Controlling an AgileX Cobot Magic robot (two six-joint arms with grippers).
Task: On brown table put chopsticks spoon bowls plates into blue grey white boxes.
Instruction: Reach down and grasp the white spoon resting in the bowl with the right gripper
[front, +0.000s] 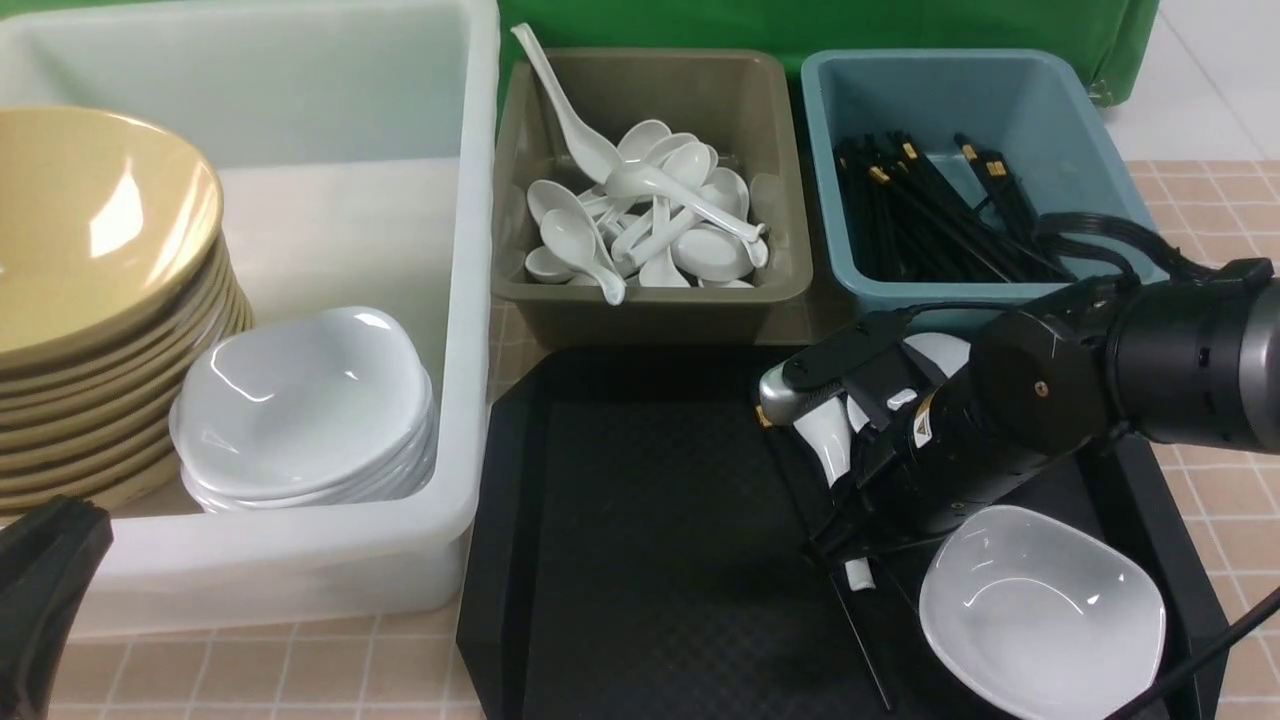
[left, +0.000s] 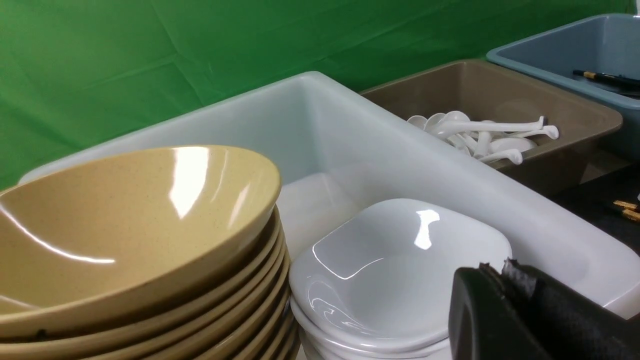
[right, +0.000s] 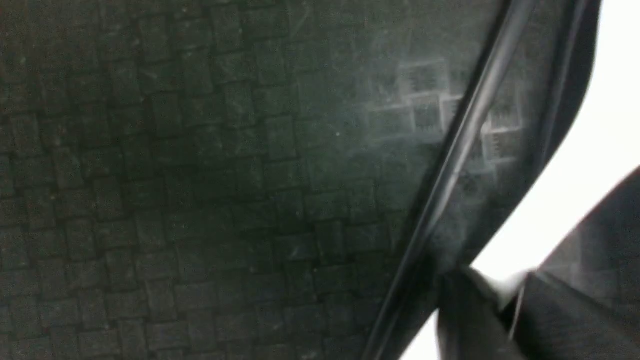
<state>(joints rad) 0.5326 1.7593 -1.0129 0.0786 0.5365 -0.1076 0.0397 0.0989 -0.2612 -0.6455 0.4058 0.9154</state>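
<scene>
- Reaching down onto the tray (front: 640, 560) in the front view, the right gripper (front: 838, 548) has its fingers narrow. The spoon (front: 826, 440) lies under the gripper's body, and a white stub shows right at the fingertips. Whether they grip it I cannot tell.
- A chopstick (front: 862, 645) runs past just beside those tips along the tray. A plate (front: 1040, 610) sits near the tips on the arm's side, apart from them.
- The left gripper (front: 60, 540) hangs just outside the white box (front: 300, 590), which stands on the table (front: 300, 670). The bowls (front: 90, 300) and plates (front: 300, 400) are stacked inside, beyond its fingers.
- Well apart from both grippers, the grey box (front: 650, 310) holds spoons (front: 650, 220) and the blue box (front: 1000, 90) holds chopsticks (front: 930, 220).
- In the left wrist view, the left gripper's fingers (left: 475, 310) are pressed together with nothing between them. The plates lie just ahead of the tips, and the bowls stand beside the plates, farther off.
- In the right wrist view, the fingers (right: 575, 310) stand close together with a white sliver between them. The chopstick (right: 450, 165) passes just beside one finger, flat on the tray. The glaring white past the fingers is too washed out to name.
</scene>
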